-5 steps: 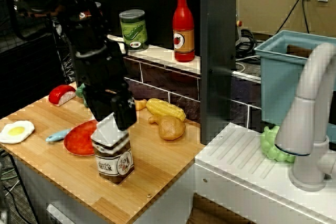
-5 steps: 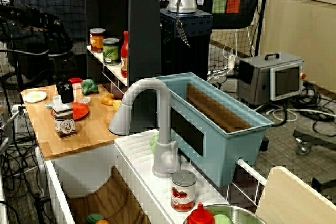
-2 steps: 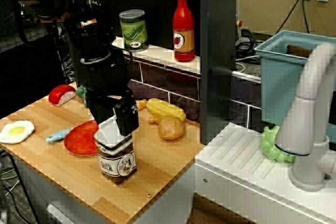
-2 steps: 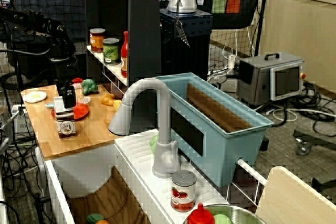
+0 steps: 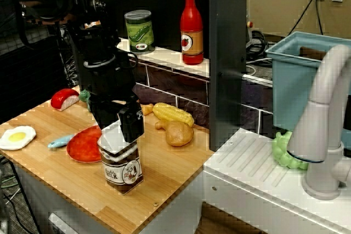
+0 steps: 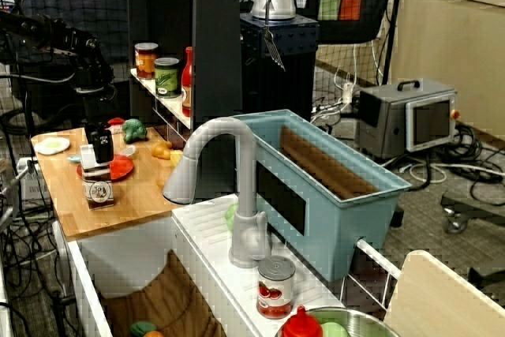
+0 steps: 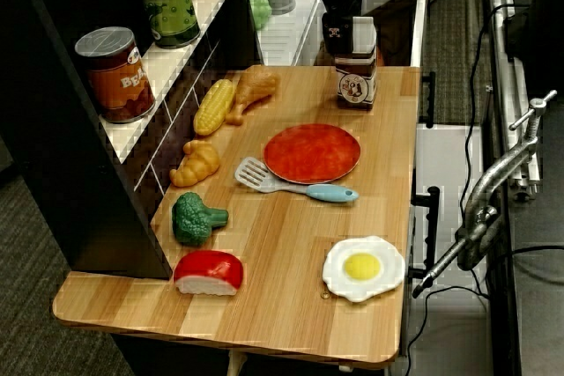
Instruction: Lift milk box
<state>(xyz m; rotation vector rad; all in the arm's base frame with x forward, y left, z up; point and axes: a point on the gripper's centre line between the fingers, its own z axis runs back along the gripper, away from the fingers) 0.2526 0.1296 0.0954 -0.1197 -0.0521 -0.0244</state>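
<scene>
The milk box (image 5: 123,168) stands upright on the wooden counter (image 5: 175,173) near its front edge, brown band and "MILK" label facing out. My black gripper (image 5: 118,130) comes down from above with a finger on each side of the white gabled top, not shut on it. In the far view from the sink side the milk box (image 6: 99,192) sits under the gripper (image 6: 96,159). The view from the counter's end shows the milk box (image 7: 356,81) at the far edge, base on the wood, under the gripper (image 7: 351,37).
A red plate (image 5: 83,146) lies just left of the box, with a chicken drumstick and corn (image 5: 173,114) behind to the right. A green-labelled can (image 5: 139,31) and red bottle (image 5: 191,26) stand on the back shelf. A spatula (image 7: 295,184) and fried egg (image 7: 363,266) lie further along.
Over the last second the gripper came down over the carton's top and the box shifted slightly right and turned a little. Since 0.4 s ago almost nothing has moved.
</scene>
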